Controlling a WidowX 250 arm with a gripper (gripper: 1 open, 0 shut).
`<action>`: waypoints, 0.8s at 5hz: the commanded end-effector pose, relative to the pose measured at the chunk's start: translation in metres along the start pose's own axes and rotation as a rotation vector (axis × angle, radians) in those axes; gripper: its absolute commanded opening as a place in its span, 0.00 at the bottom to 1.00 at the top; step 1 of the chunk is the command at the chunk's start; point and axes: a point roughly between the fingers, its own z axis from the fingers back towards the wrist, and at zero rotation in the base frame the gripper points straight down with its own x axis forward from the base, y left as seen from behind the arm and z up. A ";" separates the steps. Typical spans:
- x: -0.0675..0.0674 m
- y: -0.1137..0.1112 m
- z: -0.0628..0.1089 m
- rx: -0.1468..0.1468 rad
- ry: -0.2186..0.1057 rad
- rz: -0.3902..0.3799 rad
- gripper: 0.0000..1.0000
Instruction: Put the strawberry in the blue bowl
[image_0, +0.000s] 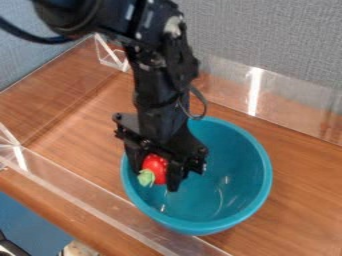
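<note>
The strawberry (152, 169), small and red with a green cap, sits between the two black fingers of my gripper (155, 170), which is shut on it and points straight down. Gripper and strawberry hang inside the left part of the blue bowl (238, 180), a large glossy teal bowl on the wooden table. Whether the strawberry touches the bowl's inner wall I cannot tell. The black arm rises from the gripper toward the top left and hides part of the bowl's far rim.
The wooden table (67, 105) is fenced by clear acrylic walls, with one low wall (80, 185) along the front edge and another (287, 95) at the back right. A grey partition stands behind.
</note>
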 end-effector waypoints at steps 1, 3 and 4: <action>0.000 0.001 0.013 -0.007 -0.043 -0.015 0.00; -0.005 0.007 0.018 -0.016 -0.040 -0.053 0.00; -0.005 0.013 0.021 -0.018 -0.037 -0.071 0.00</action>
